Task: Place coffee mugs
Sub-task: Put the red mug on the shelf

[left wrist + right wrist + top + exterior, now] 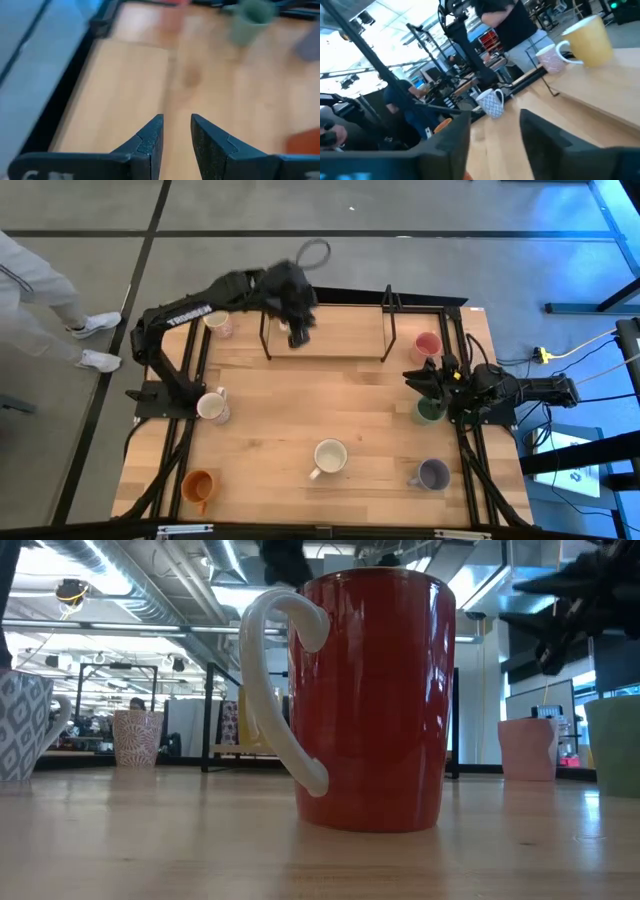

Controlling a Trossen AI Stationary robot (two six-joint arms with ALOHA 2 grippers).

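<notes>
With our right gripper (428,380) open, nothing between its fingers, right over the green mug (430,411) at the table's (290,440) three o'clock, and our left gripper (297,330) narrowly parted, empty at twelve, we judge a retreat should clear that mug.

Counter (300,410): you see a light wooden top with a dark frame along its edges.
Rack (328,330): a black wire frame stands on the far part of the counter.
Person (40,290): at the left of the high view, light trousers and white shoes on the grey floor.
Yellow cable (570,352): it lies on the floor at the right.
</notes>
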